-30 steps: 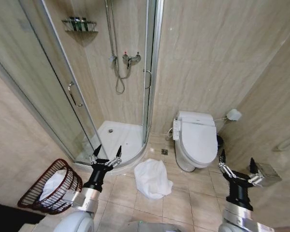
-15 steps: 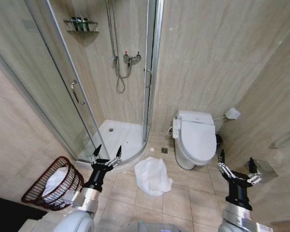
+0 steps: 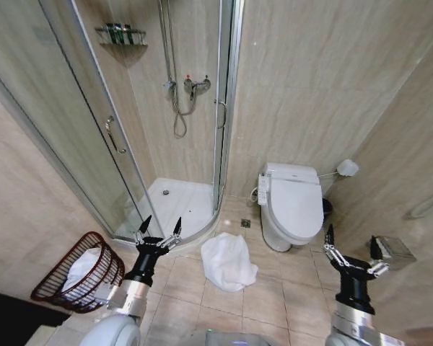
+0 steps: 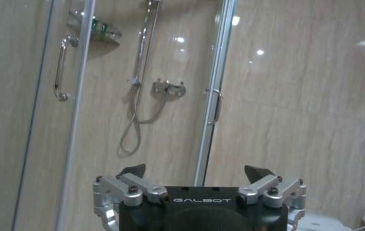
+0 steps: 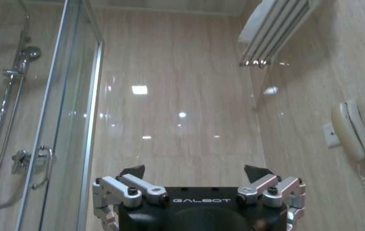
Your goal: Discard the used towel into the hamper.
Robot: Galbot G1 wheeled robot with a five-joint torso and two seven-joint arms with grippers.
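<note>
Far left on the tiled floor: the hamper [image 3: 78, 272], tipped toward the wall, something white inside. Just right of it, the left gripper [image 3: 158, 229], raised, fingers spread wide, nothing held. Centre floor, before the shower tray [image 3: 175, 204]: the towel [image 3: 228, 262], crumpled, well apart from both grippers. Further right, the toilet [image 3: 292, 205], lid down. Far right, the right gripper [image 3: 350, 251], likewise wide and empty.

One word is readable here: "GALBOT", in pale letters on the black body of the left gripper [image 4: 197, 179], and the same word on the right gripper [image 5: 196, 179], just below its spread fingers.
</note>
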